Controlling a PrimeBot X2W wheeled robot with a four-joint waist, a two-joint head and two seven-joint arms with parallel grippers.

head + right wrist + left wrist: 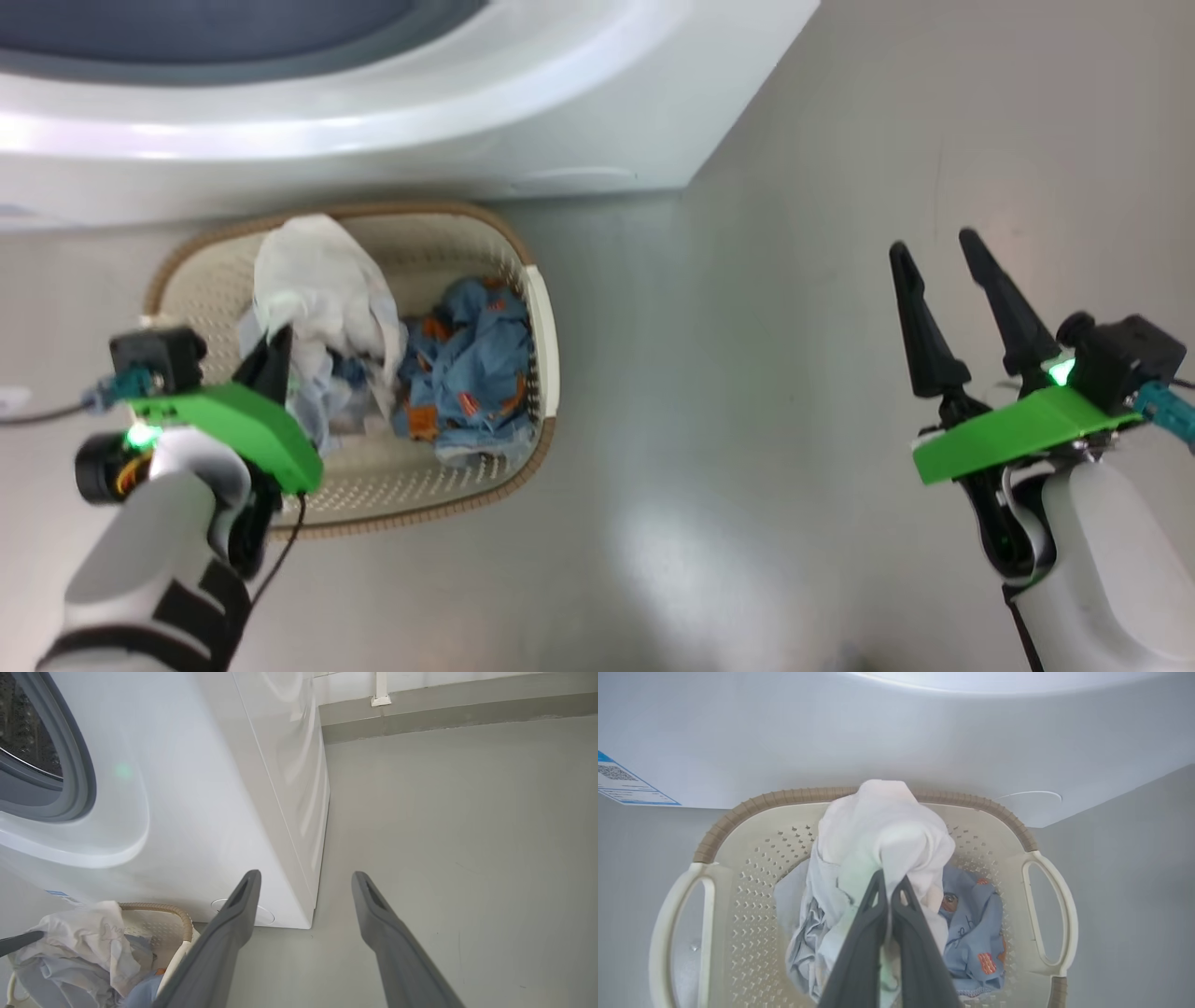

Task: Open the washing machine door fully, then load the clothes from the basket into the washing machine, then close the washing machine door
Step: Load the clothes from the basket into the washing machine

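1. The left gripper [889, 884] is clamped tight on the white garment [887, 826] — its two dark fingers [864, 952] meet at the tips with a fold of the cloth pinched between them.
2. The white garment bunches into a peak around those fingertips, and its lower folds hang down into the basket [752, 868].
3. In the left wrist view the pale blue garment [803, 947] lies under the white one and to its left. The denim-blue garment [976, 938], with orange patches, lies on the basket's bottom to the right and touches the white one.
4. The basket stands on the grey floor [794, 392], with the far side of its brown rim just beside the foot of the washing machine [579, 112]. In the head view the left gripper hangs over the basket's left half.
5. A blue label sticker [626, 784] sits on the machine's front, up and left of the basket in the left wrist view. A round cover outline [1031, 794] sits low on the front, at the right.
6. The right gripper [934, 241] is spread wide and holds nothing — it is well apart from the basket, over bare floor to the right of the machine's corner.
7. In the right wrist view the blue-grey gasket [81, 770] and the perforated drum [23, 728] behind it show at the upper left.
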